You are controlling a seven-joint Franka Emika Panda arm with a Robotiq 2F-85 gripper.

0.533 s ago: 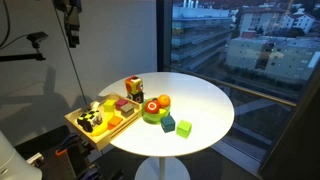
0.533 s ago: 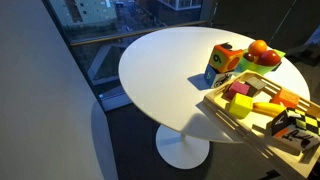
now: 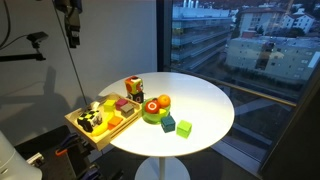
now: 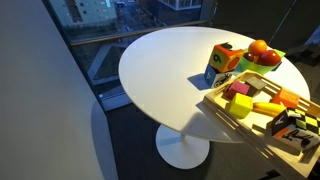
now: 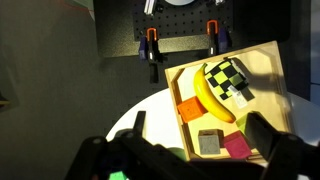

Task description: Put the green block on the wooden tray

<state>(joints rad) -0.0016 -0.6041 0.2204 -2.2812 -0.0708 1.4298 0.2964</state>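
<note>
The lime-green block (image 3: 184,127) lies on the round white table (image 3: 205,100) near its front edge, next to a darker teal cube (image 3: 168,123). The wooden tray (image 3: 118,128) sits at the table's side and also shows in an exterior view (image 4: 222,112) and in the wrist view (image 5: 268,60). My gripper (image 3: 71,32) hangs high above and behind the tray, far from the green block. In the wrist view its fingers (image 5: 197,122) are spread apart and empty over the tray. I can make out only part of the green block in the wrist view.
The tray holds a banana (image 5: 203,88), a checkered piece (image 5: 232,76), and orange (image 5: 189,106), grey (image 5: 210,141) and magenta (image 5: 238,146) blocks. A green bowl of fruit stands between the tray and the green block, and a multicoloured cube behind the tray.
</note>
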